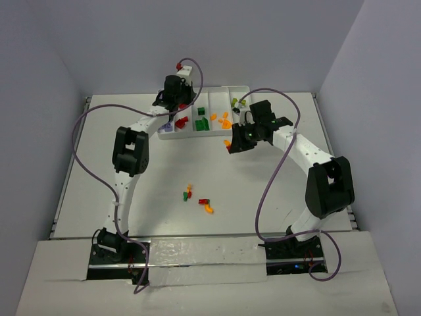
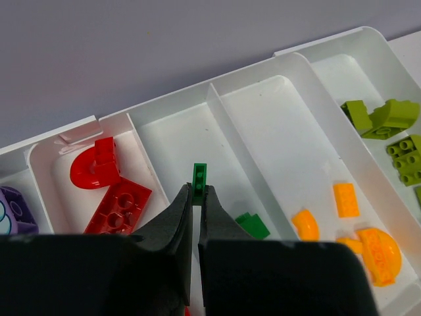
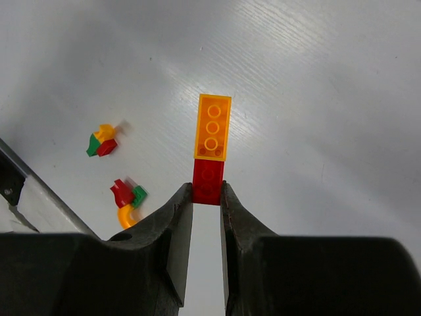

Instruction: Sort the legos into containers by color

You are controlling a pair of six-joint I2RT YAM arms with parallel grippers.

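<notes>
My left gripper (image 2: 198, 192) is shut on a thin dark green lego (image 2: 199, 179), held over the white tray (image 2: 230, 128) above the compartment with another dark green brick (image 2: 252, 225). In the other containers lie purple (image 2: 13, 210), red (image 2: 117, 204), orange (image 2: 358, 227) and lime green legos (image 2: 385, 118). My right gripper (image 3: 207, 191) is shut on a red brick (image 3: 208, 179) with an orange brick (image 3: 212, 126) stuck to its end, above the table. From above, the left gripper (image 1: 176, 105) hangs over the tray's left part (image 1: 197, 134). The right gripper (image 1: 230, 143) hovers just in front of it.
Two small clusters of loose legos lie mid-table: a red, green and yellow one (image 1: 187, 193) and a red, green and orange one (image 1: 206, 205). Both also show in the right wrist view (image 3: 102, 140) (image 3: 128, 197). Purple cables loop off both arms. Walls close in the table's back and sides.
</notes>
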